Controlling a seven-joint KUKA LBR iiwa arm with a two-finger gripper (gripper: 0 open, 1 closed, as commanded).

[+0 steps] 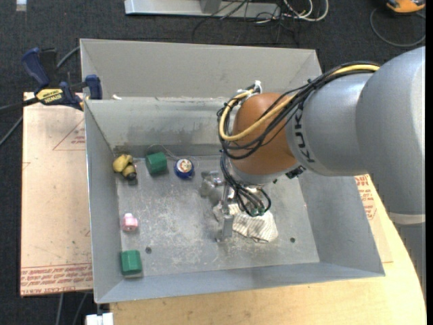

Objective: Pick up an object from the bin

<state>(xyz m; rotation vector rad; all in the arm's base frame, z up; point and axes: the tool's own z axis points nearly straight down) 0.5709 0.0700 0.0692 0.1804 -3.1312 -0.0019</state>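
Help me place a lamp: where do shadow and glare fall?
Camera view: soft shadow under the arm, around the gripper and crumpled white wrapper; the left things, like the front-left green block, lie evenly lit; no harsh glare on the bin.

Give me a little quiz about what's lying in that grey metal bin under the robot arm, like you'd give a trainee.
1. True or false: the crumpled white patterned wrapper lies right beside the gripper.
2. Which thing lies nearest the lower left corner of the grey metal bin in the camera view? A. a green block. B. the yellow rounded toy. C. the blue and white round cap.
3. How many green blocks lie in the bin?

Key: 1 true. 2 A. 3 two: one at the lower left, the other near the back wall.
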